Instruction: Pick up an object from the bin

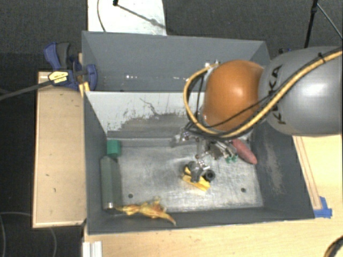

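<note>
Your gripper is low over the bin floor, right of centre, at a small yellow-and-black object (clenched or released, you cannot tell). A dark green bottle lies along the left wall, a yellow-brown toy lizard by the near wall, a pink-red piece just right of the gripper.

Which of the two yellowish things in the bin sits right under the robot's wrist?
The small bright yellow piece at mid-floor. The longer yellow-brown thing lies apart, along the floor's near edge, by the dark green tube.
</note>
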{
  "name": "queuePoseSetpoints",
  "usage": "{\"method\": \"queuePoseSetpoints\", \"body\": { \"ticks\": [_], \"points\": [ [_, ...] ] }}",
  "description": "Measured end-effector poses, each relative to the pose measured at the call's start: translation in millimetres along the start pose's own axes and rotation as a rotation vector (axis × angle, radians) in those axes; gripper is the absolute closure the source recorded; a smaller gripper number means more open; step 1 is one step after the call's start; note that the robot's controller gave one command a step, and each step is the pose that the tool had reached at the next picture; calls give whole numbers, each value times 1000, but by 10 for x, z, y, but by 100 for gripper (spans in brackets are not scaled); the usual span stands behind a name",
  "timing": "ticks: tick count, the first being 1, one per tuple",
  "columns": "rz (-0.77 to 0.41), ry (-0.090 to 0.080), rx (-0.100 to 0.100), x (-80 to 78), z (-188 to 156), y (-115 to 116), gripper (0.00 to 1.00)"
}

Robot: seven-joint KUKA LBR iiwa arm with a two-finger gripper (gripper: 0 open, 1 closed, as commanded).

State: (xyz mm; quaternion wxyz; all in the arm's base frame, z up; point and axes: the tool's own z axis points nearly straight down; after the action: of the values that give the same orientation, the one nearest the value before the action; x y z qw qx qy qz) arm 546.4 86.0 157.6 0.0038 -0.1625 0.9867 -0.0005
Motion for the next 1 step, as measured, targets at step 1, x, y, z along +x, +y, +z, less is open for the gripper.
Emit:
{"method": "queuePoseSetpoints", "body": {
  "ticks": [1],
  "points": [
    [-125, 3, -2, 292, 845, -277, 100]
  ]
}}
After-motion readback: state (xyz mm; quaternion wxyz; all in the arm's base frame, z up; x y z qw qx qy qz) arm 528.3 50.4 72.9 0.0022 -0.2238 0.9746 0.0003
